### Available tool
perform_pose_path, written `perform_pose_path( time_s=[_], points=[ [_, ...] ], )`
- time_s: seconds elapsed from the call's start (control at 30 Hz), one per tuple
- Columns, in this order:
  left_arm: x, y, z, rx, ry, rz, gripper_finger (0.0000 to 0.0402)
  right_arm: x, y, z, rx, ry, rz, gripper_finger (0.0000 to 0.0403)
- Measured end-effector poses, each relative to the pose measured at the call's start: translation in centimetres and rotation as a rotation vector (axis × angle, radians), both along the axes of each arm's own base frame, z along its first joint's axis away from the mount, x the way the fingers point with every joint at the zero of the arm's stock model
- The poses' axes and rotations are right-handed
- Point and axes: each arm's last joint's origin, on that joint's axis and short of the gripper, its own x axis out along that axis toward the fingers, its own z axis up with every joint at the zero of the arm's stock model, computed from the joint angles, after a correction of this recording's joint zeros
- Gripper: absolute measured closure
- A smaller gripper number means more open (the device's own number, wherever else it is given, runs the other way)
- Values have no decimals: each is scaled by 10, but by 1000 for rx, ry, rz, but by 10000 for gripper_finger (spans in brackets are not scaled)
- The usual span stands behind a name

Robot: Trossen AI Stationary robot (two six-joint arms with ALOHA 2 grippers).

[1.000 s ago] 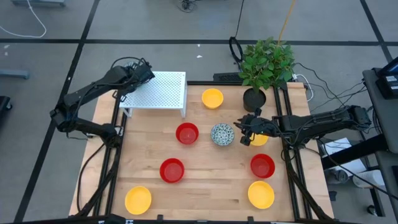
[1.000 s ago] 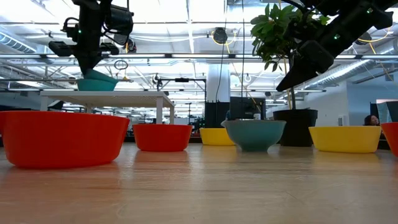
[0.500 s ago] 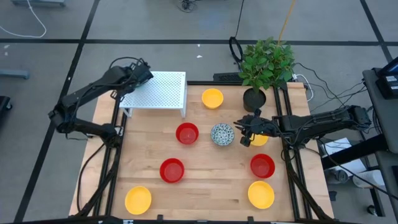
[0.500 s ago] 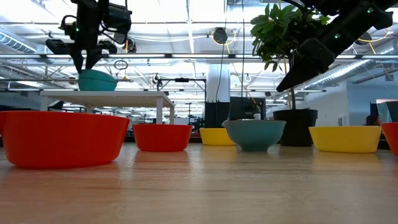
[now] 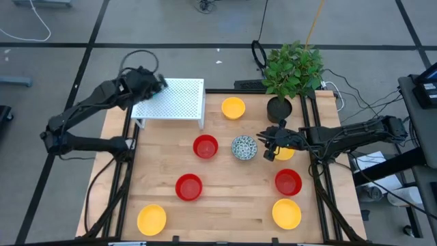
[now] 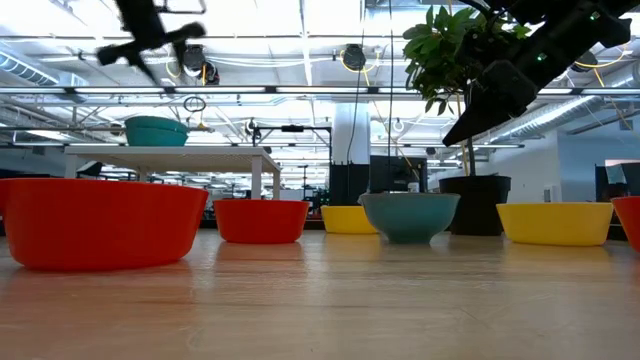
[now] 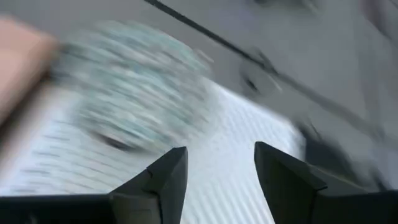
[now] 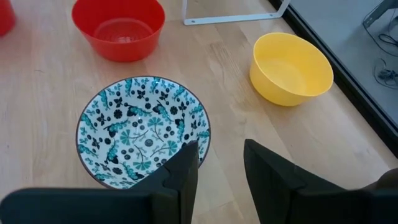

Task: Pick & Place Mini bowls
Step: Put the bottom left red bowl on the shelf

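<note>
A blue-patterned mini bowl (image 6: 155,130) stands on its base on the white perforated rack (image 5: 174,99), blurred in the left wrist view (image 7: 134,99). My left gripper (image 7: 214,168) is open above the rack's far left corner (image 5: 147,78), clear of that bowl. A second patterned bowl (image 5: 244,147) sits mid-table, with my right gripper (image 8: 217,165) open, hovering just right of it (image 5: 268,147) and well above the table. Red bowls (image 5: 205,146), (image 5: 189,186), (image 5: 288,182) and yellow bowls (image 5: 233,107), (image 5: 151,219), (image 5: 287,213) rest on the wood.
A black pot with a green plant (image 5: 280,106) stands at the far right, close behind my right arm. Another yellow bowl (image 5: 284,154) lies partly under my right gripper. The rack stands on thin legs at the far left.
My left gripper has opened and let go of the patterned bowl, then risen and drawn slightly toward the table's middle. The bowl has stayed on the rack's top.
</note>
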Motion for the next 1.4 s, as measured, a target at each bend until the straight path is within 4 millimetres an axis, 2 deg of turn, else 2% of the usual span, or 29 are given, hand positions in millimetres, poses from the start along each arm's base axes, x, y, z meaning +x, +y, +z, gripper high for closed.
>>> perform_pose_path(
  time_s=[0.17,0.33,0.43,0.57,0.7,0.8,1.1,1.23,1.4],
  points=[
    [40,-33,13,34,-169,-506,238,0,0,0,0,0,0,287],
    [81,-87,10,29,-230,-891,253,0,1,0,32,2,36,287],
    [98,-126,-2,-50,-213,-1071,252,0,2,-1,44,3,50,287],
    [114,-175,-25,-185,-151,-1219,244,0,2,-1,48,4,56,287],
    [123,-219,-50,-255,-51,-1362,237,0,2,-1,39,9,65,287],
    [128,-244,-70,-253,47,-1455,236,0,2,-1,20,17,81,287],
    [141,-285,-131,-135,340,-1701,236,0,2,-1,12,22,89,287],
    [146,-291,-154,-153,430,-1712,236,0,2,-1,12,27,89,287],
    [150,-292,-173,-192,498,-1668,236,0,2,-1,12,27,89,287]
  ],
)
